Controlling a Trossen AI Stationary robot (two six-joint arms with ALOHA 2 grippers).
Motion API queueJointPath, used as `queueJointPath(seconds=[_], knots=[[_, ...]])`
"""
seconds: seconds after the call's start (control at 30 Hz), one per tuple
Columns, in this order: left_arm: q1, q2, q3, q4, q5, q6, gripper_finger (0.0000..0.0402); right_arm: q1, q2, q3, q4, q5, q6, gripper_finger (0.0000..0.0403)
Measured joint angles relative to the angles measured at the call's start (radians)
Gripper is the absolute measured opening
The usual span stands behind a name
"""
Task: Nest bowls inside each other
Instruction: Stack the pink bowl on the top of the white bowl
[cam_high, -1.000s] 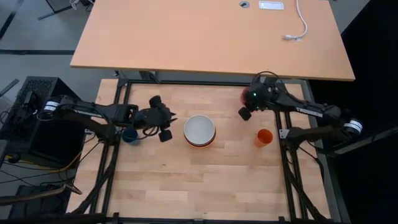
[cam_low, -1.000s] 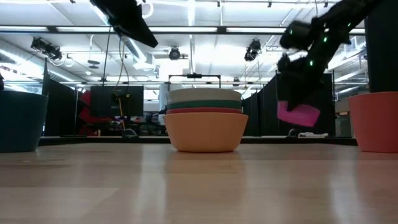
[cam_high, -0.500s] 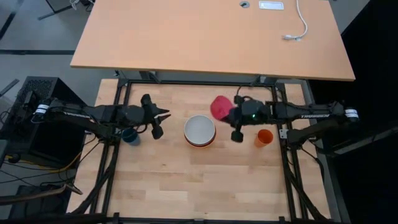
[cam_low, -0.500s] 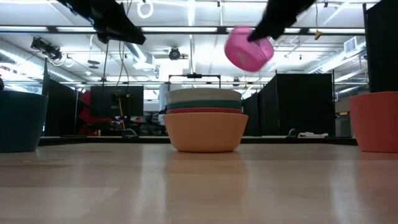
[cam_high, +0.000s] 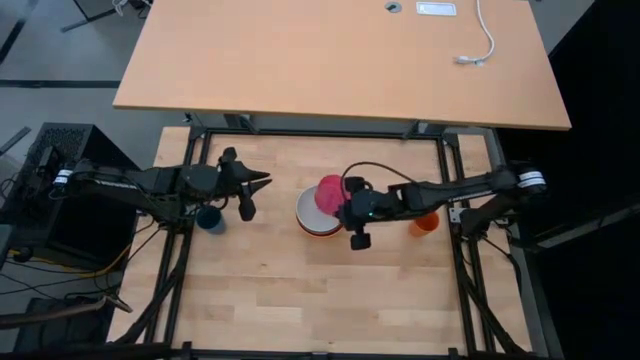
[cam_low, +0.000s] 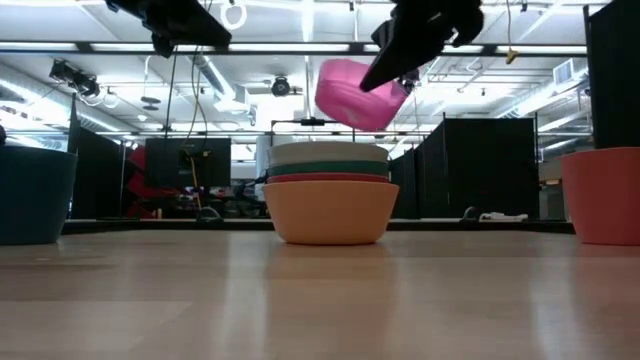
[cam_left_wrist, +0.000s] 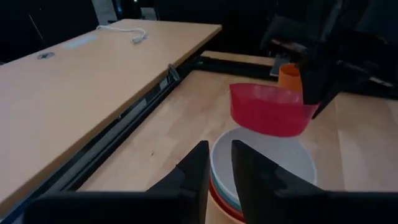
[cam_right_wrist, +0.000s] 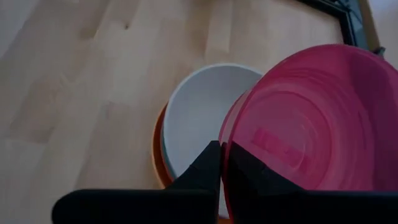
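Since the earlier frames the right gripper (cam_high: 352, 212) has carried the pink bowl (cam_high: 331, 192) from the upper right of the table, in the high view, to centre frame, where it now hangs above the stack (cam_low: 330, 195), overlapping its right-hand rim. The left gripper (cam_high: 250, 192) has drawn back toward the left of frame.

Table (cam_high: 300, 300): wooden, level. Stack: four bowls nested at centre, orange outermost, then red, teal, and white (cam_high: 314, 208) on top, mouth up. Pink bowl: clear of the stack in the low view, tilted, rim pinched at its right edge. Right jaws: closed tight on that rim. Left jaws: narrow gap between the fingers in the left wrist view, holding nothing, hovering left of the stack.

Assessment of the step in hand: the bowl sits off-centre toward the right. Good practice would be to shift it left over the white bowl's middle, level it, lower until it seats, then release. Dropping it tilted risks it lodging on the rim.

Orange cup (cam_high: 425, 221): right of the stack. Blue cup (cam_high: 208, 219): left.
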Motion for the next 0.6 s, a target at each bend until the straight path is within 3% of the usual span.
queueJointPath(seconds=[0.6], knots=[[-0.001,0.002,0.0,-0.032,0.042,-0.046,0.0051,-0.043,0.162,0.0,0.093,-0.014,0.007,0.0]])
